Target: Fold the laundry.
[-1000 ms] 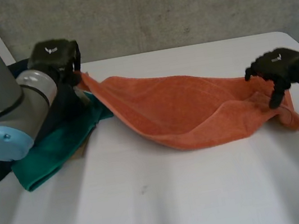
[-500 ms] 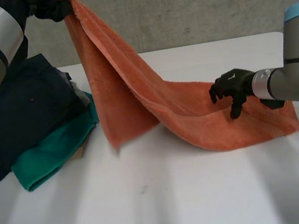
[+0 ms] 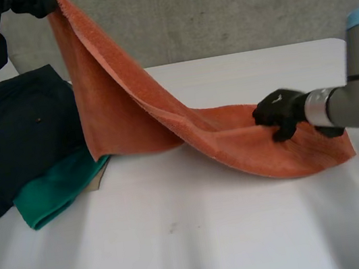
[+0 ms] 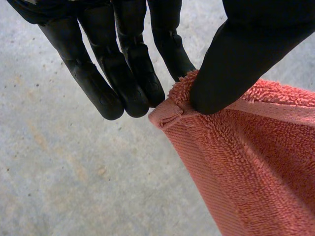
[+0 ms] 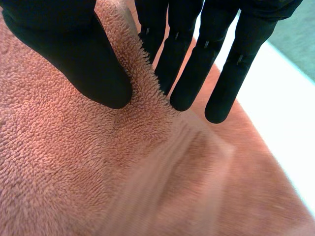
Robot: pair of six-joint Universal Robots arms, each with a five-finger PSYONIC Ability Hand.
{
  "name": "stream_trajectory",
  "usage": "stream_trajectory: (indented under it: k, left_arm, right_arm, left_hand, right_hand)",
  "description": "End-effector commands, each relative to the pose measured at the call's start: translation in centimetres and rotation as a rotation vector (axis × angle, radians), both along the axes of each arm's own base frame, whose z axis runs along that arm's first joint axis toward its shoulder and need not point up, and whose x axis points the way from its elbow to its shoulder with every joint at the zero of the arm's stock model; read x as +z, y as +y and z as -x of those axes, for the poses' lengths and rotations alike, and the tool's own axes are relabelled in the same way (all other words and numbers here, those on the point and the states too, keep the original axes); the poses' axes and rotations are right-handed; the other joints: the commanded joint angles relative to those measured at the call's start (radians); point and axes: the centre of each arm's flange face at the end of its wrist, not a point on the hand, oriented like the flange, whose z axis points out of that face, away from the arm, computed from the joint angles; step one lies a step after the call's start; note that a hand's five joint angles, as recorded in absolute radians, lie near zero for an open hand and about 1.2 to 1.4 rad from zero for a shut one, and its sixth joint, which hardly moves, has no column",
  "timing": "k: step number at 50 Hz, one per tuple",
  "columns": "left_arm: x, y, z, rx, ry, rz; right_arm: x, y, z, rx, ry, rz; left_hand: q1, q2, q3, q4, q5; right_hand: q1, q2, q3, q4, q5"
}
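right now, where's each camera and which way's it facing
head view: behind the arms, down at the table; left hand holds the orange towel high, right hand on it
left wrist view: on that wrist, along the palm; fingers pinch a towel corner
right wrist view: on that wrist, along the palm; fingers pinch a fold
shared: the towel
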Motion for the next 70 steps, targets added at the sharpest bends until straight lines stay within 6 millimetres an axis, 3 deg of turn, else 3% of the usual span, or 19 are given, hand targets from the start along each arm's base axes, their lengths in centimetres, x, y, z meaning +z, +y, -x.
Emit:
stream_trajectory:
  k: [1,6,9,11,17,23,26,29,30,33,34,37,41,45,50,55,63,64,70]
  left_arm:
    - [-3.1,-1.3,-1.1,0.057,-0.067,-0.108]
    - [-7.7,-2.2,-2.3,0.105,-0.231,-0.261]
    - [-12.5,-1.7,-3.3,0.097,-0.474,-0.432]
    - [-14.3,-1.3,-3.6,0.076,-0.563,-0.501]
    - [-18.9,-0.4,-3.0,-0.051,-0.733,-0.665]
    - [-20.3,-3.4,-1.3,-0.027,-0.686,-0.637]
    - [-19.1,-5.4,-0.7,0.023,-0.646,-0.561]
    - [-15.3,-7.6,0.6,0.083,-0.543,-0.399]
    - [-12.4,-8.4,1.3,0.103,-0.463,-0.289]
    - [-6.9,-9.4,1.8,0.132,-0.307,-0.074]
    - [-0.6,-9.4,1.8,0.156,-0.129,0.181]
    - [4.5,-8.9,1.2,0.184,0.052,0.403]
    - [7.1,-8.4,0.5,0.213,0.158,0.541]
    - [5.4,-9.0,0.6,0.205,0.128,0.481]
    - [1.8,-10.7,-0.1,0.229,0.081,0.360]
    - [-2.6,-11.9,-0.7,0.243,0.030,0.219]
    - [-11.4,-11.9,-0.7,0.197,-0.057,-0.045]
    - [-13.2,-11.8,-0.8,0.189,-0.076,-0.093]
    - [-18.3,-11.2,-1.2,0.178,-0.132,-0.235]
  right_arm:
    - [5.4,0.4,4.0,-0.079,0.004,0.100]
    - [7.5,1.2,7.2,-0.125,0.067,0.148]
    - [7.0,2.7,9.3,-0.108,0.183,0.102]
    - [6.5,3.4,9.8,-0.078,0.237,0.073]
    - [3.7,6.2,8.9,0.045,0.316,-0.044]
    - [2.2,4.0,8.0,-0.017,0.304,0.002]
    - [3.0,2.5,7.4,-0.058,0.292,0.072]
    - [5.7,-0.1,6.1,-0.100,0.227,0.248]
    - [7.8,-1.8,5.5,-0.132,0.179,0.381]
    - [12.3,-4.3,4.9,-0.200,0.066,0.615]
    - [16.7,-5.8,4.8,-0.278,-0.081,0.815]
    - [20.8,-6.5,5.0,-0.336,-0.292,0.991]
    - [23.8,-5.6,5.0,-0.331,-0.482,1.130]
    - [24.0,-4.7,4.9,-0.308,-0.526,1.186]
    - [22.5,-4.5,5.0,-0.298,-0.519,1.178]
    - [19.0,-4.9,4.8,-0.303,-0.476,1.046]
    - [8.4,-4.6,4.1,-0.267,-0.366,0.639]
    - [6.1,-4.4,4.0,-0.261,-0.345,0.560]
    - [-0.8,-3.9,4.4,-0.284,-0.279,0.341]
  left_hand:
    - [0.256,0.196,0.204,0.198,0.231]
    - [0.256,0.196,0.204,0.198,0.231]
    - [0.256,0.196,0.204,0.198,0.231]
    - [0.256,0.196,0.204,0.198,0.231]
    - [0.256,0.196,0.204,0.198,0.231]
    - [0.256,0.196,0.204,0.198,0.231]
    - [0.256,0.196,0.204,0.198,0.231]
    - [0.256,0.196,0.204,0.198,0.231]
    - [0.256,0.196,0.204,0.198,0.231]
    - [0.256,0.196,0.204,0.198,0.231]
    - [0.256,0.196,0.204,0.198,0.231]
    - [0.256,0.196,0.204,0.198,0.231]
    - [0.256,0.196,0.204,0.198,0.231]
    - [0.256,0.196,0.204,0.198,0.231]
    - [0.256,0.196,0.204,0.198,0.231]
    - [0.256,0.196,0.204,0.198,0.231]
    - [0.256,0.196,0.204,0.198,0.231]
    - [0.256,0.196,0.204,0.198,0.231]
    - [0.256,0.196,0.204,0.198,0.231]
  right_hand:
    - [0.263,0.221,0.214,0.202,0.224]
    - [0.263,0.221,0.214,0.202,0.224]
    - [0.263,0.221,0.214,0.202,0.224]
    - [0.263,0.221,0.214,0.202,0.224]
    - [0.263,0.221,0.214,0.202,0.224]
    - [0.263,0.221,0.214,0.202,0.224]
    - [0.263,0.221,0.214,0.202,0.224]
    - [0.263,0.221,0.214,0.202,0.224]
    - [0.263,0.221,0.214,0.202,0.224]
    - [0.263,0.221,0.214,0.202,0.224]
    - [0.263,0.221,0.214,0.202,0.224]
    - [0.263,0.221,0.214,0.202,0.224]
    - [0.263,0.221,0.214,0.202,0.224]
    - [0.263,0.221,0.214,0.202,0.224]
    - [0.263,0.221,0.214,0.202,0.224]
    - [0.263,0.221,0.214,0.202,0.224]
    - [0.263,0.221,0.214,0.202,0.224]
    - [0.263,0.221,0.214,0.202,0.224]
    - [0.263,0.221,0.214,0.202,0.224]
